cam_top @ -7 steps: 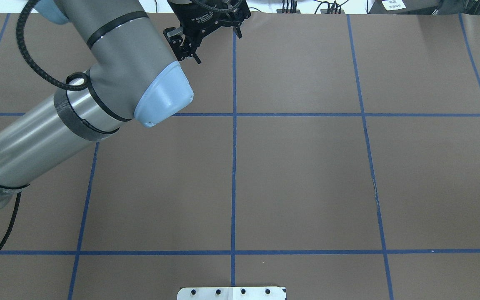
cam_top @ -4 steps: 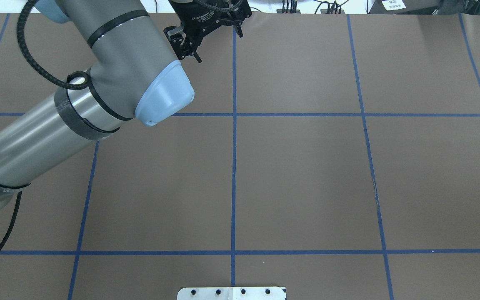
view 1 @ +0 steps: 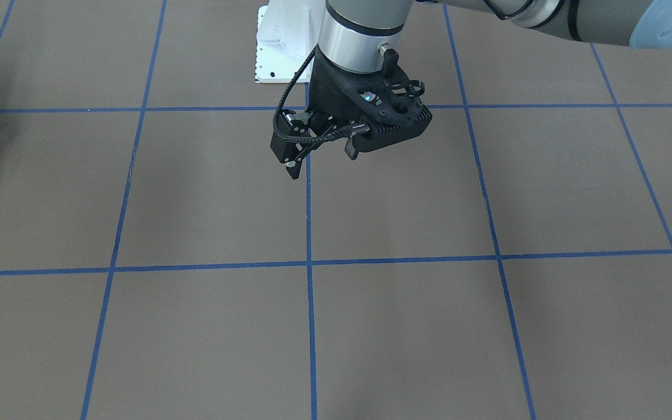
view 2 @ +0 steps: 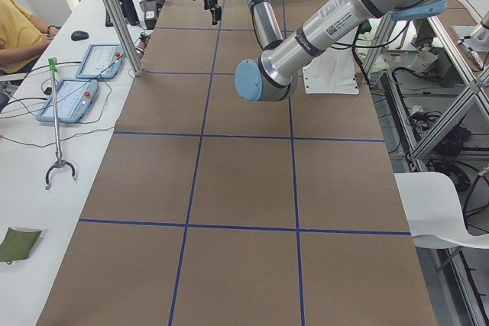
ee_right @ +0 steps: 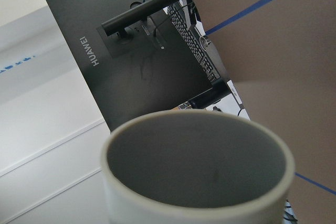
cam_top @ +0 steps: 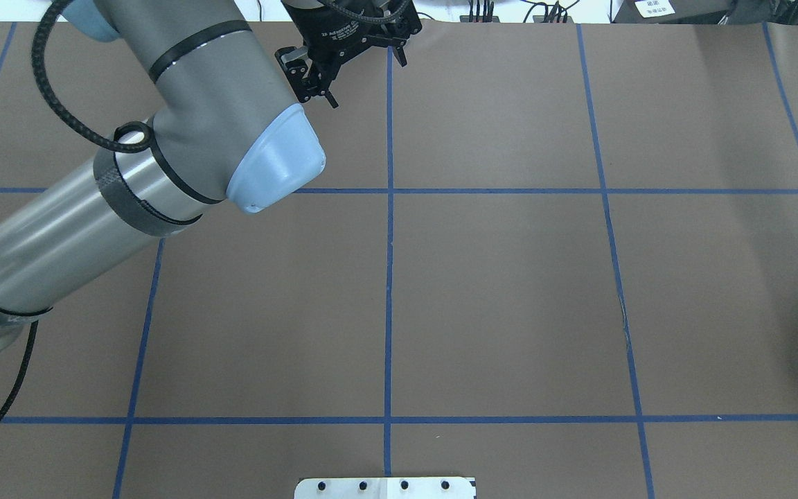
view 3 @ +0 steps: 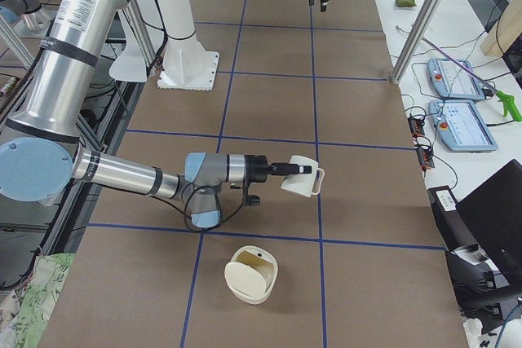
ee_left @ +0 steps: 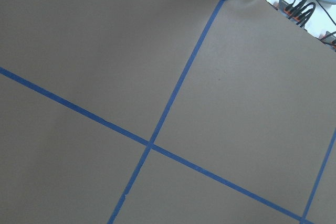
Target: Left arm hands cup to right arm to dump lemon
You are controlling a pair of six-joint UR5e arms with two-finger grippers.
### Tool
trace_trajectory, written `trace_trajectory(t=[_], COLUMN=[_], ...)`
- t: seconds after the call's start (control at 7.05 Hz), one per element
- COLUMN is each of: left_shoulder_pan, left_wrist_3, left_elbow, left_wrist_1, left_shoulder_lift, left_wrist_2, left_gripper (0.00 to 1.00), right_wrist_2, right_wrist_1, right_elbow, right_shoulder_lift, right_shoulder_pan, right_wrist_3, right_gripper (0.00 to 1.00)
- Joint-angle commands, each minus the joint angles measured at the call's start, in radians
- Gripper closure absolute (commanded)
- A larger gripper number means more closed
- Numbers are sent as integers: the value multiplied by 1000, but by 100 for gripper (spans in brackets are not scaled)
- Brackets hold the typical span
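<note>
The off-white cup (view 3: 303,177) hangs tilted on its side above the brown mat, at the tip of my right gripper (view 3: 281,170); whether those fingers are shut on it I cannot tell. In the right wrist view the cup's mouth (ee_right: 199,163) fills the lower frame and its grey inside looks empty. I cannot make out the lemon. My left gripper (view 1: 321,163) hovers open and empty over a blue tape line, far from the cup, and shows at the top of the overhead view (cam_top: 368,82).
An off-white bowl (view 3: 251,275) stands on the mat just in front of the cup. A white base plate (view 1: 280,52) sits at the robot's side. Teach pendants (view 3: 461,120), a dark monitor (view 3: 489,226) and a seated person (view 2: 19,32) are beside the table.
The left arm has stayed in place, its gripper still open. A faint shadow has appeared at the overhead view's right edge.
</note>
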Motion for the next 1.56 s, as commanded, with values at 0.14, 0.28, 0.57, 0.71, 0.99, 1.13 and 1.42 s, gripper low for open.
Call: trace_trajectory(t=[0.14, 0.28, 0.57, 0.71, 0.99, 1.13, 1.42], left_shoulder_pan=[4, 4, -2, -7, -2, -5, -2], left_wrist_3=[0, 0, 1, 1, 1, 41, 92], left_elbow=[4, 8, 30, 42, 129, 215, 301], left_wrist_1=[-1, -4, -14, -24, -84, -74, -72], left_shoulder_lift=[4, 5, 2, 1, -13, -86, -146], left_wrist_2=[-2, -1, 1, 1, 1, -2, -13], left_gripper=[0, 0, 0, 0, 0, 0, 0], right_wrist_2=[-33, -109, -232, -268, -302, -323, -386], right_wrist_1=[-437, -537, -731, -765, -927, -1017, -1131], right_elbow=[92, 90, 78, 40, 7, 7, 7], right_shoulder_lift=[322, 423, 574, 625, 724, 769, 837], right_shoulder_pan=[-110, -192, -373, -426, -466, -490, -540], right_wrist_3=[-492, -687, -1117, -1296, -1566, -1621, -1690], right_gripper=[61, 60, 60, 60, 55, 55, 55])
